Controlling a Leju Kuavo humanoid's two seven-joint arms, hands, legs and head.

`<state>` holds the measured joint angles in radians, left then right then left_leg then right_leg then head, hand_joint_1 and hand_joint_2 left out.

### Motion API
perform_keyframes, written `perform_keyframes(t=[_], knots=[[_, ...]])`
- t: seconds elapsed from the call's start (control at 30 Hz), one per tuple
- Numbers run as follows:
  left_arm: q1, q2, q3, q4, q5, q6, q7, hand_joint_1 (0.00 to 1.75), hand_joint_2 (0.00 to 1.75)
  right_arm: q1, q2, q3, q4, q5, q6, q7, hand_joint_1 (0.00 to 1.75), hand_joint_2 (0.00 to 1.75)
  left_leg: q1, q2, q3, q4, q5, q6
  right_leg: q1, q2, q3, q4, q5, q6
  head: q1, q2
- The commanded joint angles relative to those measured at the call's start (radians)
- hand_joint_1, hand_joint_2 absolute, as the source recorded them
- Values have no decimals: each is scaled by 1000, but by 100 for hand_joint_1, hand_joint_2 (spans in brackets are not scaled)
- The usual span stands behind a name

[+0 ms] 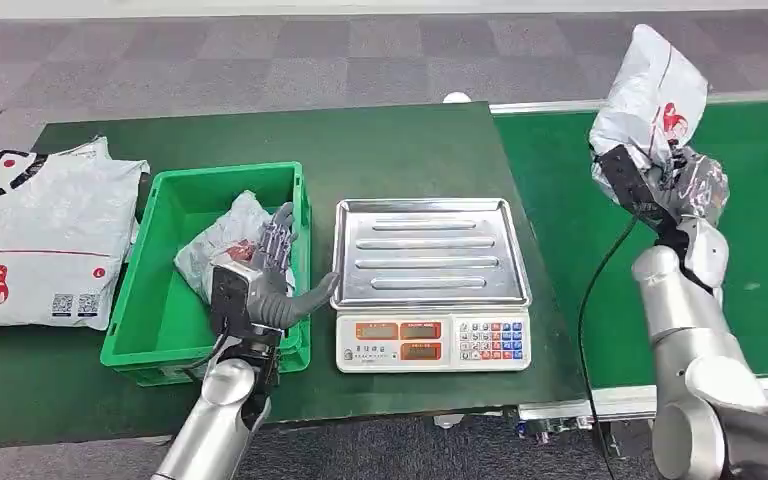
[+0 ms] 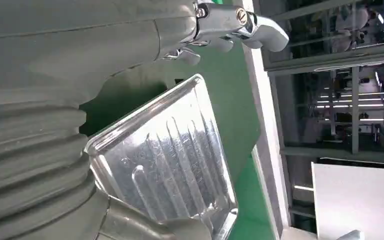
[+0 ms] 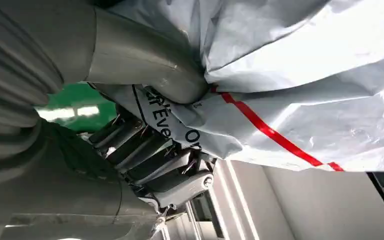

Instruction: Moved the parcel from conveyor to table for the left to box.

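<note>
Three parcels show in the head view. One grey parcel (image 1: 655, 85) with a red mark is held up above the green conveyor (image 1: 760, 230) by the right robot hand (image 1: 665, 185), whose thumb and dark fingers (image 3: 150, 157) are closed round the bag's crumpled lower part; in the right wrist view the film, with a red stripe and black lettering, bunches against the thumb. A second grey parcel (image 1: 222, 245) lies inside the one green box (image 1: 160, 330) on the table (image 1: 400, 140). A third, larger white parcel (image 1: 35, 235) with red and black print lies flat on the table, just left of the box.

One left robot hand (image 1: 270, 280) stands over the box's right wall, fingers spread apart and upright, thumb pointing toward the scale, holding nothing. One scale (image 1: 432, 340) sits just right of the box, between it and the conveyor, with a ribbed steel tray (image 1: 430, 250) on top, three red displays and a keypad on its front.
</note>
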<state>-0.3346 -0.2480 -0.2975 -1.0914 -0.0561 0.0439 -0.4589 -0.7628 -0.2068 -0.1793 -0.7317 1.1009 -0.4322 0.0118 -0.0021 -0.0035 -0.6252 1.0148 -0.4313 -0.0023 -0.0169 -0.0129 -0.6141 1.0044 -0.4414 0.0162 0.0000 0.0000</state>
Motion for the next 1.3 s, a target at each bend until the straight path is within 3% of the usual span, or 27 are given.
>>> perform_keyframes(t=[0.03, 0.23, 0.4, 0.57, 0.7, 0.83, 1.3], knots=[[-45, 10, 34, 83, 0, -2, 1, 0, 175, -18, -2, 73, -3, -7, -3, 3, 175, 175, 0, 2, 3, -1, -1, -1, 0, 3, 2, -1, 0, -1, 0, 0], [-40, 7, 37, 83, 4, -3, -3, 0, 175, -34, -4, 101, 21, -30, -17, -8, 175, 175, 0, 2, 2, 0, -1, -1, 0, 3, 2, -1, 0, -1, 0, 0], [-42, 14, 40, 90, 10, 0, -18, 0, 175, -23, 75, 230, -40, -44, 28, -59, 175, 175, 0, 6, 4, -1, -2, -1, 0, 7, 2, -1, 0, -1, 0, 0], [-70, 11, 32, 99, 18, 4, -13, 0, 175, 84, 139, 504, -198, -12, 51, -89, 175, 175, 1, 11, 6, -3, -2, -2, 1, 11, 3, -2, 1, -2, 0, 0], [-70, 11, 16, 105, 19, 7, -3, 0, 175, 255, 122, 715, -392, 49, 17, 13, 175, 175, 4, 8, 8, -5, -1, -3, 4, 8, 6, -4, 1, -3, 0, 0], [-65, 9, 9, 107, 18, -1, -3, 0, 175, 375, 99, 837, -528, 138, 18, 78, 175, 175, 5, 4, 9, -5, -2, -3, 5, 4, 8, -4, -2, -3, 0, 0], [-75, 8, -4, 131, 20, -15, -2, 0, 175, 437, 48, 872, -644, 147, 59, 89, 175, 175, 4, 2, 3, -2, -3, -4, 3, 2, 2, -1, -3, -4, 0, 0]])
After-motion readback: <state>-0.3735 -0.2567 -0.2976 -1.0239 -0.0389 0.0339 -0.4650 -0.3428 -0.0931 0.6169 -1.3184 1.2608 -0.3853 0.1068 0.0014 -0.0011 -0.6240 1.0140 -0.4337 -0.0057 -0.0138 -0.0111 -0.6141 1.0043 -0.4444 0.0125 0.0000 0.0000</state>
